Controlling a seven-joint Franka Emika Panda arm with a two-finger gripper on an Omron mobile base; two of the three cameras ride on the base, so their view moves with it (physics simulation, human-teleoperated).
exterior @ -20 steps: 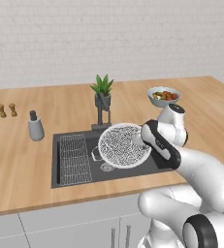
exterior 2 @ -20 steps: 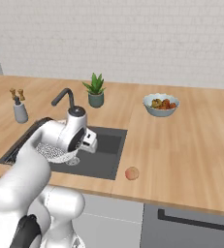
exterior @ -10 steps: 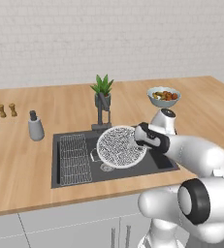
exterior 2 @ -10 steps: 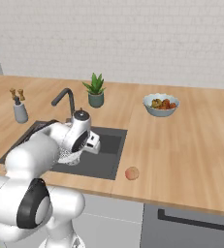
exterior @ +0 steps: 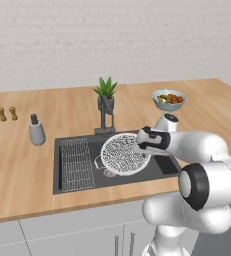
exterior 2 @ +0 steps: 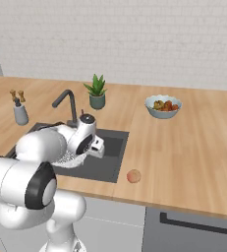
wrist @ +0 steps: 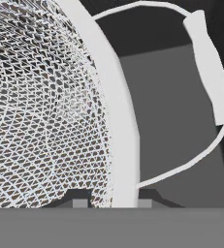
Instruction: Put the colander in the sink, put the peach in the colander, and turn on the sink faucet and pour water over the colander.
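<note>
The white mesh colander [exterior: 121, 155] hangs tilted just over the dark sink [exterior: 159, 166]. My gripper [exterior: 140, 145] is shut on its right rim. In the hand view the rim [wrist: 114, 121] runs down between my fingertips [wrist: 80, 201], with a wire side handle [wrist: 211, 87] to the right and the basin floor behind. From the right base view, the colander [exterior 2: 68, 158] peeks out beside my wrist above the sink [exterior 2: 113, 153]. The peach [exterior 2: 133, 175] lies on the counter, right of the sink near the front edge. The faucet [exterior: 105, 116] stands behind the basin.
A wire rack [exterior: 77, 163] fills the sink's left part. A potted plant [exterior: 106, 93] stands behind the faucet. A grey soap dispenser [exterior: 36, 131] and two small shakers [exterior: 7, 114] sit left. A bowl of mixed fruit [exterior: 169, 99] is at the back right.
My elbow has swung out to the right and the forearm has come level. The colander has stayed in my grip and sunk slightly toward the basin.
</note>
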